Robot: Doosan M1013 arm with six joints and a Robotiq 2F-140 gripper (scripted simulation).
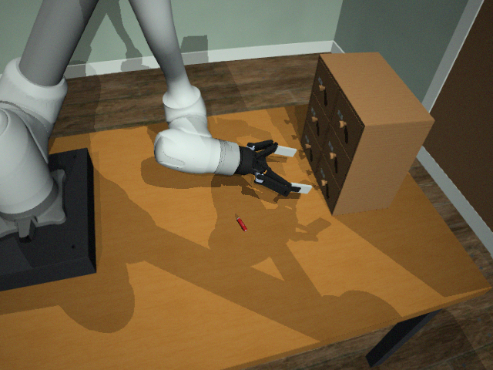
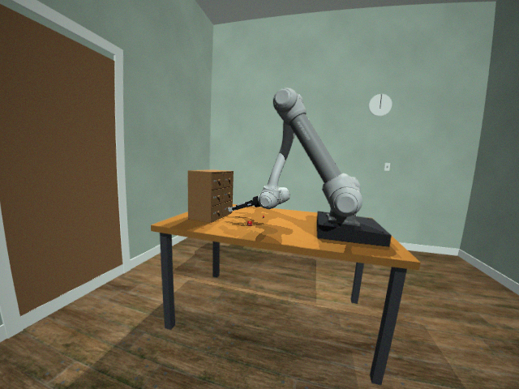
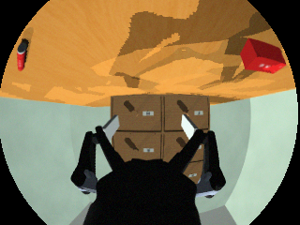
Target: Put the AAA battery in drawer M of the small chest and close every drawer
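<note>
The AAA battery point(image 1: 241, 223) point(image 2: 263, 216) point(image 3: 21, 60), a small red cylinder with a dark end, lies on the table. The small wooden chest point(image 1: 382, 87) point(image 2: 199, 194) point(image 3: 126, 123) stands upright with three rows of two drawers, all looking pushed in, each with a knob and a small label. The labels show upside down in the wrist view and are too small to read surely, so I cannot tell which is M. My gripper point(image 1: 301, 169) point(image 2: 230, 209) point(image 3: 150, 120) is open and empty, pointing at the lower drawer fronts from a short distance, away from the battery.
A red box point(image 2: 250, 223) point(image 3: 262, 56) with small white marks is on the table, on the opposite side of my gripper from the battery; the arm hides it in the top view. The black robot base point(image 1: 75, 215) point(image 2: 352, 234) stands at the table's other end.
</note>
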